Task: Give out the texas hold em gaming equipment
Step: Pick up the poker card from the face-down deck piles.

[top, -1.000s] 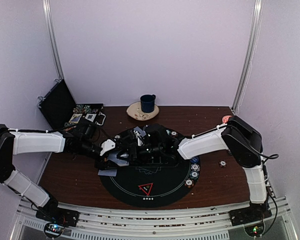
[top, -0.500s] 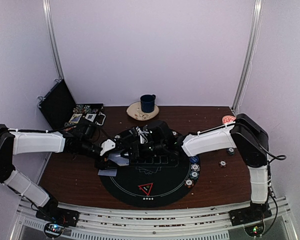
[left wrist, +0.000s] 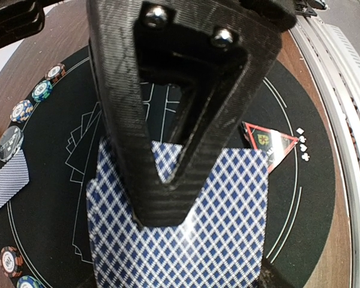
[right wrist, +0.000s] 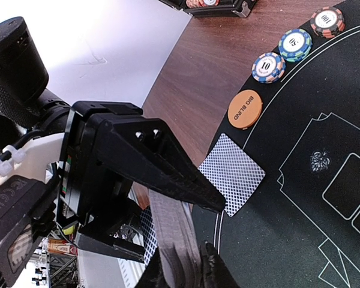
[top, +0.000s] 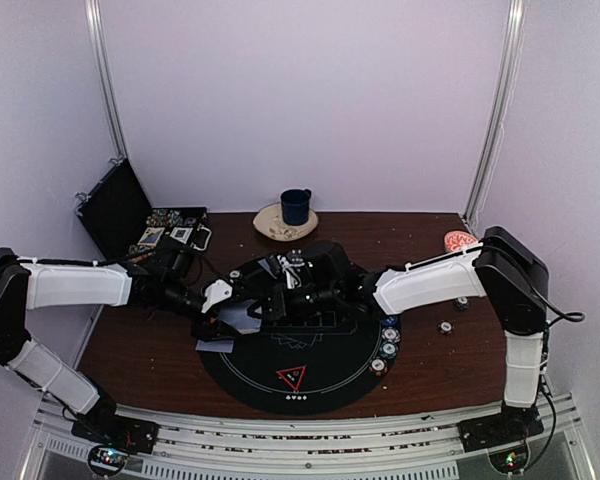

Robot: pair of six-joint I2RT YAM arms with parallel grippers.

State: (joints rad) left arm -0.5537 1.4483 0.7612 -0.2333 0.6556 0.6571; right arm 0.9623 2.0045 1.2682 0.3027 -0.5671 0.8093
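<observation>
Mat [top: 330, 385] centred on table [top: 140, 345]: triangle marker [top: 291, 378] on its near part, chip row [top: 389, 338] along its right rim, loose chip [top: 445, 326] on the table to its right, single card [top: 215, 345] at its left rim. Mug [top: 296, 206] on a plate [top: 270, 226] behind the mat, case [top: 115, 210] far left, small bowl [top: 458, 240] far right. Left gripper [top: 242, 312] and right gripper [top: 272, 300] meet over the mat's far-left part, card stack [left wrist: 228, 240] in the left one.
</observation>
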